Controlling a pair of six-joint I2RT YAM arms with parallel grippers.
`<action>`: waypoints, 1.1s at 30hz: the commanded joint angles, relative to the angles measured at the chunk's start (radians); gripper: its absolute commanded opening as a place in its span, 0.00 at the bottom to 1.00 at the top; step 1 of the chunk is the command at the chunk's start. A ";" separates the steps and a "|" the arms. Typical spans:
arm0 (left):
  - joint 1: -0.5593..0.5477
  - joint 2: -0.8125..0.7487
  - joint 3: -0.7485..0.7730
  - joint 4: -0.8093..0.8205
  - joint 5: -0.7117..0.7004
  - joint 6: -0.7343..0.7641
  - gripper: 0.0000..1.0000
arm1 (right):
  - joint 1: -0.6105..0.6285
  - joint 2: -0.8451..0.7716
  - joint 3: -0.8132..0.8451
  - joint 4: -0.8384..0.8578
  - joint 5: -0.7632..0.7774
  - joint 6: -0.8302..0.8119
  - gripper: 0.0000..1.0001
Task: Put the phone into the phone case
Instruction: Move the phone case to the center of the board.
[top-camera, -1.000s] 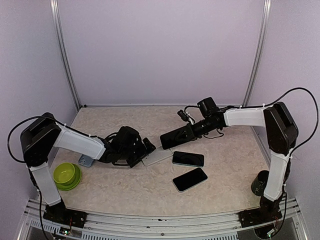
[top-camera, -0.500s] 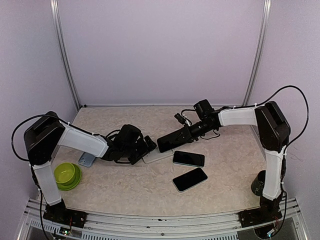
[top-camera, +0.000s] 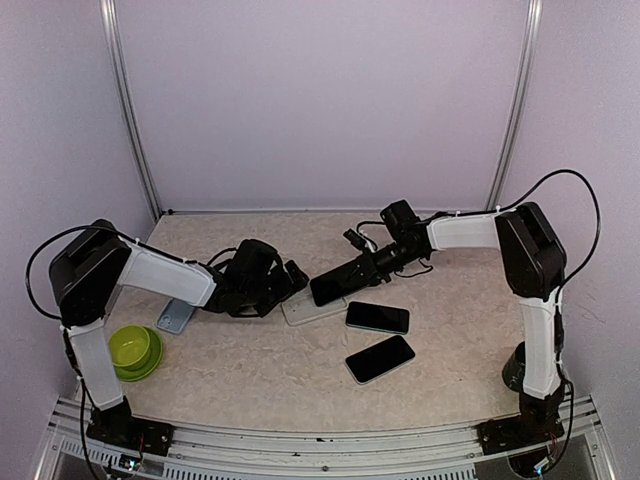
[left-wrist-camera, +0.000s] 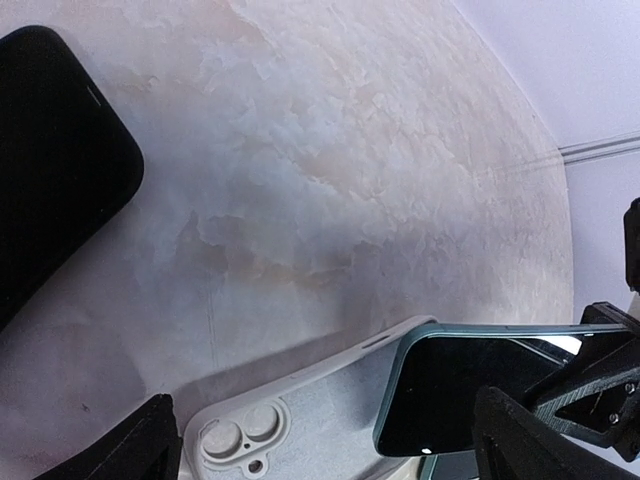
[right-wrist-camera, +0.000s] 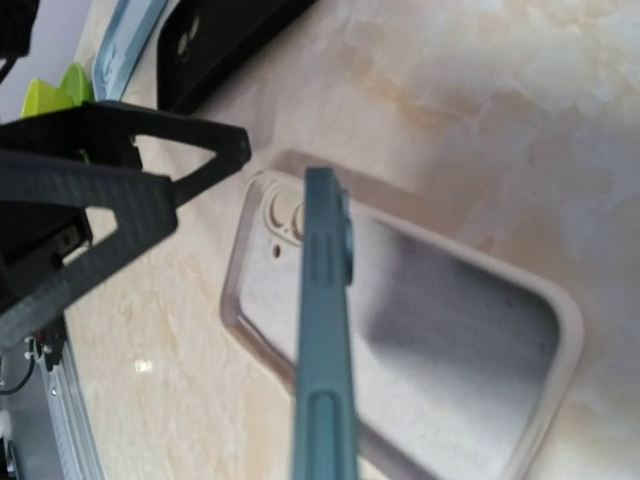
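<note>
Lilac walls (top-camera: 320, 100) close in a marble-patterned table (top-camera: 250, 390). At far left sits a green bowl (top-camera: 133, 350), with a blue case (top-camera: 175, 317) just beside it. The left arm reaches low across the table with its elbow folded. The left gripper (top-camera: 293, 277) has its fingers spread wide at the camera-hole end of the grey phone case (top-camera: 312, 310), which lies flat, hollow side up. Whether a finger touches it is unclear.

Above the case hangs the phone (top-camera: 335, 285), tilted, teal-edged, its screen dark. The right gripper (top-camera: 368, 266) pinches its far end, the arm stretched leftward from a raised elbow. Its fingertips fall outside its own wrist view.

A second phone (top-camera: 377, 317) and a third phone (top-camera: 380, 358) lie flat nearby. A dark cup (top-camera: 516, 366) stands partly hidden behind the right arm. Any lettering is too small to read.
</note>
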 joint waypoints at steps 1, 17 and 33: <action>0.015 0.032 0.029 0.039 0.027 0.040 0.99 | -0.009 0.021 0.051 -0.019 -0.038 0.007 0.00; 0.009 -0.030 -0.025 0.048 -0.013 0.071 0.99 | -0.010 0.040 0.079 0.006 -0.057 0.041 0.00; -0.017 -0.028 -0.054 0.091 -0.027 0.060 0.99 | -0.010 0.070 0.060 0.017 -0.118 0.060 0.00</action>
